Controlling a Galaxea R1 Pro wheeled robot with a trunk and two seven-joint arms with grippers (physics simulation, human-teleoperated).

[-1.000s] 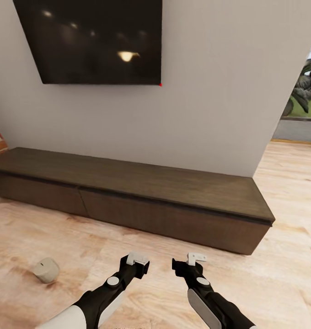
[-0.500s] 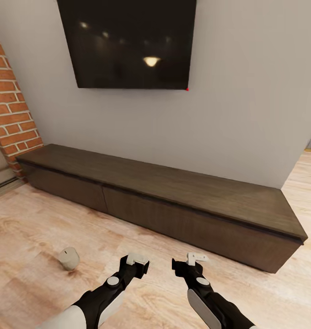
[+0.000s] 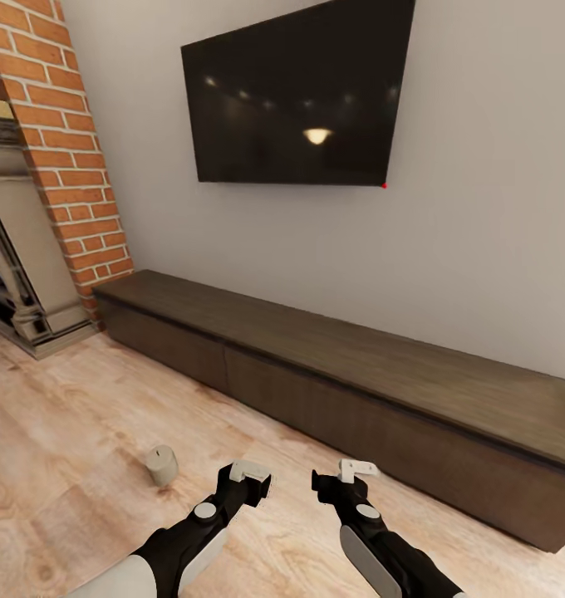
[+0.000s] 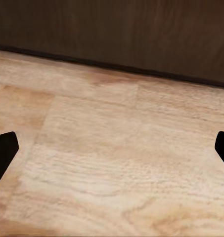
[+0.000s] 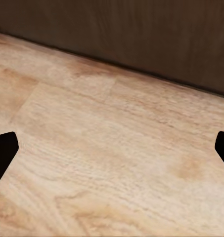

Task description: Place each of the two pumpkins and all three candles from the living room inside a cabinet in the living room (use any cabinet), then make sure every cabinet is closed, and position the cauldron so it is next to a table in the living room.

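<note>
Running along the grey wall, the cabinet (image 3: 357,365) is seen with every drawer front closed, below a black TV (image 3: 299,95) and beside the brick chimney (image 3: 62,141). The plank floor (image 3: 83,415) is spread before it. One candle (image 3: 161,464) is stood upright on the floor, near the left pincer (image 3: 251,475). The right pincer (image 3: 349,475) is held alongside; both are spread wide, with nothing gripped, as shown by the wrist views.

grey wall (image 3: 482,249) | black TV (image 3: 303,104) | brick chimney (image 3: 62,141) | plank floor (image 3: 66,432)
</note>
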